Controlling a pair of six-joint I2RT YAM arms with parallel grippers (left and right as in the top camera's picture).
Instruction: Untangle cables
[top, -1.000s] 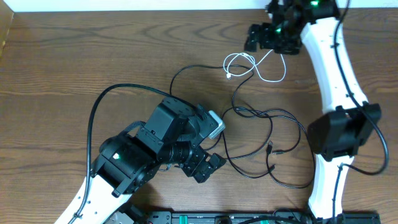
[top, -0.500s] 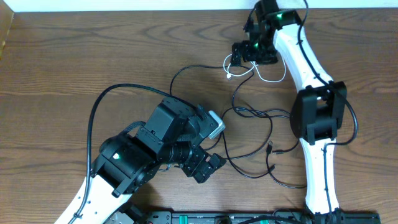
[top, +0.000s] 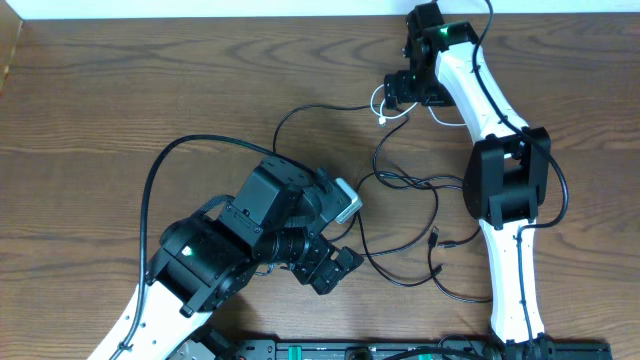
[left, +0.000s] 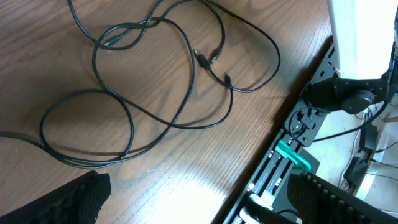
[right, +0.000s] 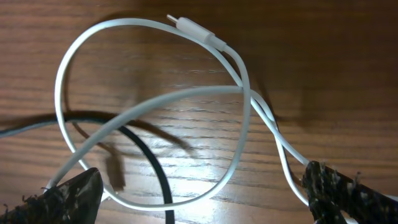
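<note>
The white cable lies bunched in a small loop at the back of the table. My right gripper hovers right over it, open. In the right wrist view the white loop and its plug end fill the frame. The black cable crosses under it, between the open fingers. The black cable sprawls in several loops mid-table. My left gripper is open and empty beside those loops. The left wrist view shows the loops and the cable's plug ends ahead of the open fingers.
A thick black cable arcs from the left arm's body. The right arm's white links and black elbow stretch along the right side next to the black loops. A black rail with a green clip runs along the table's front edge.
My right arm swung left and its gripper came down over the white cable, which now lies more bunched. The left arm and the black cable have not moved.
</note>
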